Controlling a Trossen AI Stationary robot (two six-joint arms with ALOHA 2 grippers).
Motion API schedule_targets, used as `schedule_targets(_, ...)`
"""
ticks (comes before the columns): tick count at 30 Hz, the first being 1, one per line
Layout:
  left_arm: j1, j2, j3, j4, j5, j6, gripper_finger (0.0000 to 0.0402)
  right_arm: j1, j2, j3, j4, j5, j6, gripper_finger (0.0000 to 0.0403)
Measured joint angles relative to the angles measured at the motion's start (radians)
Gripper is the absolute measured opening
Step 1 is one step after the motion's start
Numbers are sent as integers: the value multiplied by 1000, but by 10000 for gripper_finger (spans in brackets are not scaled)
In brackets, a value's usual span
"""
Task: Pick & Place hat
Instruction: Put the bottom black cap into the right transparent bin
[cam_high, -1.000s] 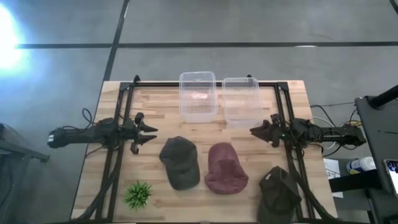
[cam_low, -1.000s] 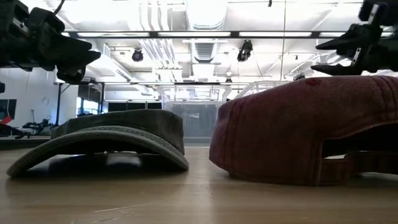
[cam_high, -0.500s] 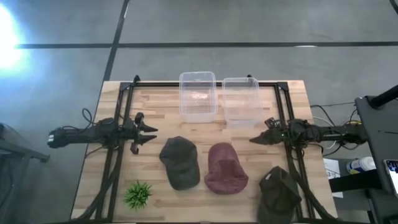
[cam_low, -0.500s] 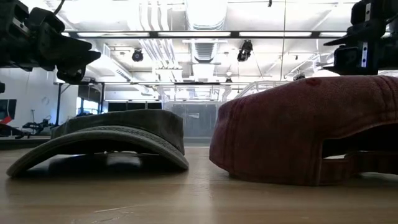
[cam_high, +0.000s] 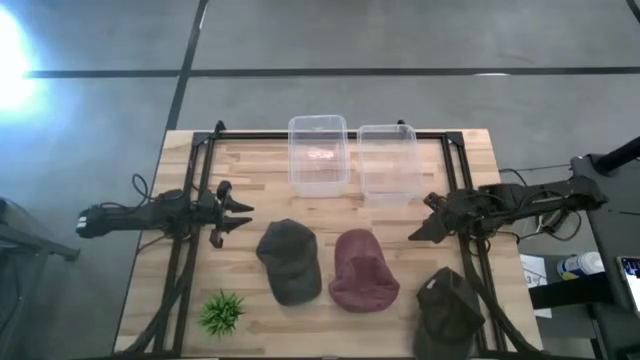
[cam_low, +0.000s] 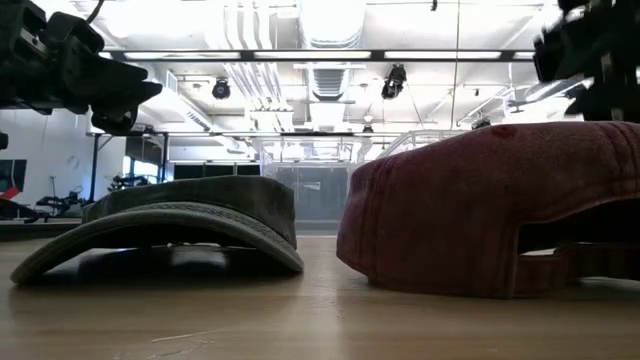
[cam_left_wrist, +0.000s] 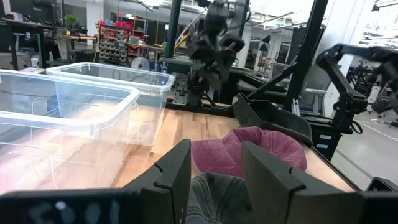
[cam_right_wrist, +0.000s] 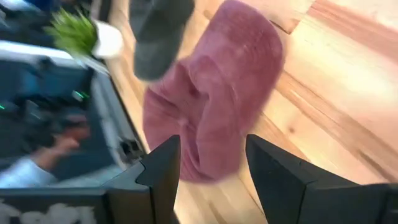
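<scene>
Three caps lie on the wooden table: a grey-green one (cam_high: 290, 262) and a maroon one (cam_high: 362, 270) (cam_right_wrist: 214, 99) crown-up, and a dark one (cam_high: 448, 312) at the near right corner with its hollow inside showing. My right gripper (cam_high: 417, 234) (cam_right_wrist: 211, 163) hovers open off the maroon cap's far right side, fingers slanting down toward it, touching nothing. My left gripper (cam_high: 245, 216) (cam_left_wrist: 214, 163) waits open above the table, left of the grey-green cap (cam_left_wrist: 214, 198). In the low view the grey-green cap (cam_low: 170, 225) and the maroon cap (cam_low: 480, 215) rest on their brims and lower edges.
Two clear plastic bins (cam_high: 318, 155) (cam_high: 388, 162) stand side by side at the table's far middle. A small green potted plant (cam_high: 221, 312) sits near the near left corner. Black frame rails (cam_high: 192, 200) (cam_high: 462, 190) run along both sides. Bare wood lies between bins and caps.
My right gripper has drifted a little toward the table's near edge and tipped its fingers downward toward the maroon cap, while its arm has risen behind it. The caps and my left arm have stayed put.
</scene>
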Motion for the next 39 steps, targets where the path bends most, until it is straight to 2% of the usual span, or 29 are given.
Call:
schedule_targets(5, 0, 0, 0, 0, 0, 0, 135, 55, 202, 200, -176, -36, -192, 178)
schedule_targets(8, 0, 0, 0, 0, 0, 0, 135, 87, 343, 284, -258, -104, -322, 178)
schedule_targets(14, 0, 0, 0, 0, 0, 7, 135, 160, 609, 452, -439, -233, -478, 163)
schedule_targets(21, 0, 0, 0, 0, 0, 25, 135, 265, 844, 597, -588, -208, -822, 164)
schedule_targets(28, 0, 0, 0, 0, 0, 25, 135, 328, 984, 636, -607, -175, -997, 219)
schedule_targets(35, 0, 0, 0, -1, 0, 24, 135, 377, 1021, 572, -592, -181, -1031, 270)
schedule_targets(39, 0, 0, 0, -1, 0, 24, 135, 388, 1016, 517, -511, -251, -1015, 278)
